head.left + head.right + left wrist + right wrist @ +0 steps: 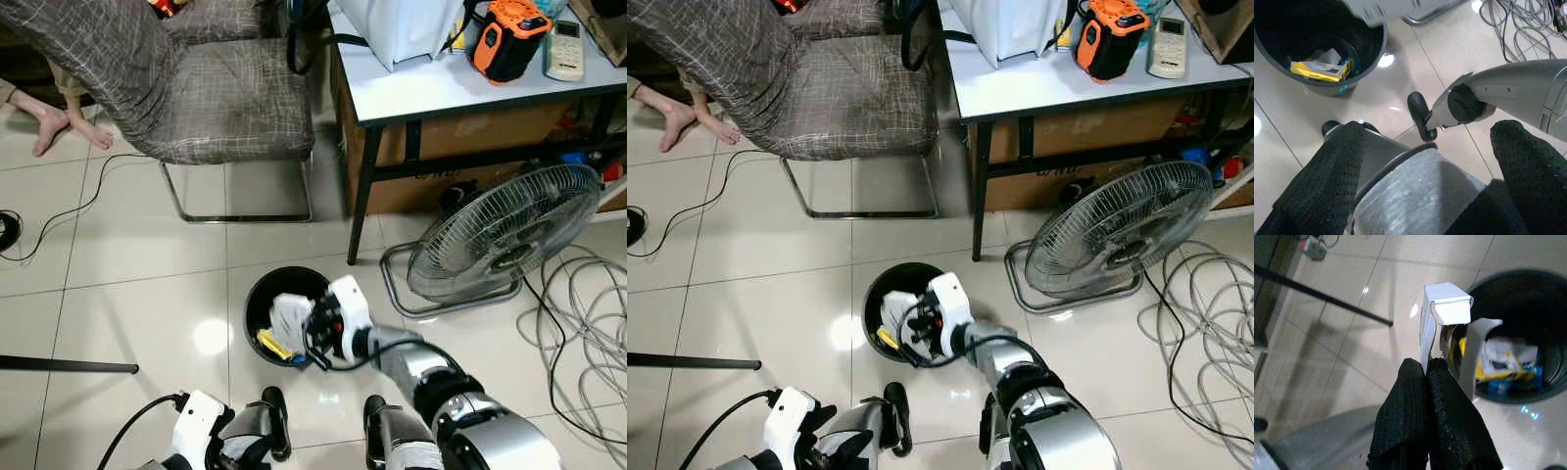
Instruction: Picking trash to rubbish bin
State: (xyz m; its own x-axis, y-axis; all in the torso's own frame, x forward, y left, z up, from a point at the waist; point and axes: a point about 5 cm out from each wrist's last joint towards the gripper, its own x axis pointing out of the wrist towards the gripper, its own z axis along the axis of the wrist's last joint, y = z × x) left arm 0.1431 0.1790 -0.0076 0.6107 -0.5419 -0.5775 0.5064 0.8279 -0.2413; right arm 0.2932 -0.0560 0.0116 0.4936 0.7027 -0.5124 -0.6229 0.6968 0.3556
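The right tool, fingers pressed together, pinches a white torn carton held over the black rubbish bin on the tiled floor. The left tool hangs open below.

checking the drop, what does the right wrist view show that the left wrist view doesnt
Right wrist view: the right gripper, shut on a torn white box held above the bin, plus a dark rod on the floor.

Left wrist view: the left gripper, open, with the robot's foot and grey cables beyond it.

Both: the black rubbish bin, with yellow and white trash inside, on the glossy tiled floor.
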